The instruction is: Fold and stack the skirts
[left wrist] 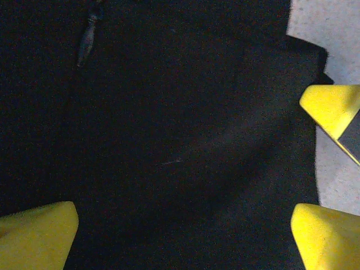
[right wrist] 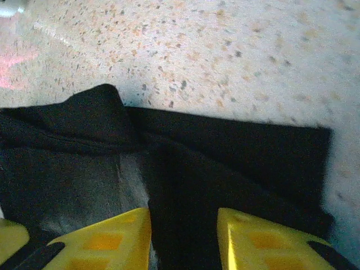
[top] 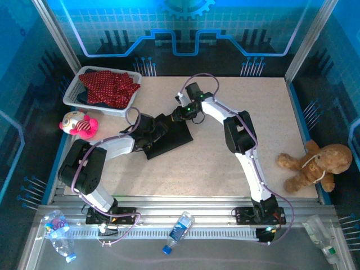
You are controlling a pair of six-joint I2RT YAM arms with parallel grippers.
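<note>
1. The black skirt (top: 171,140) lies partly folded near the middle of the table (top: 242,101).
2. The red skirt (top: 109,87) sits in the white basket (top: 73,95) at the far left corner.
3. The left gripper (top: 153,126) hangs over the black skirt with its fingers wide apart.
4. The right gripper (top: 179,114) has its fingers a little apart and holds nothing. This fold isn't done yet, so next comes more work on the black skirt.

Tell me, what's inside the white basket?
The basket holds a red skirt with fine white dots on top. A bit of dark fabric peeks out beneath it. Anything deeper is covered.
</note>
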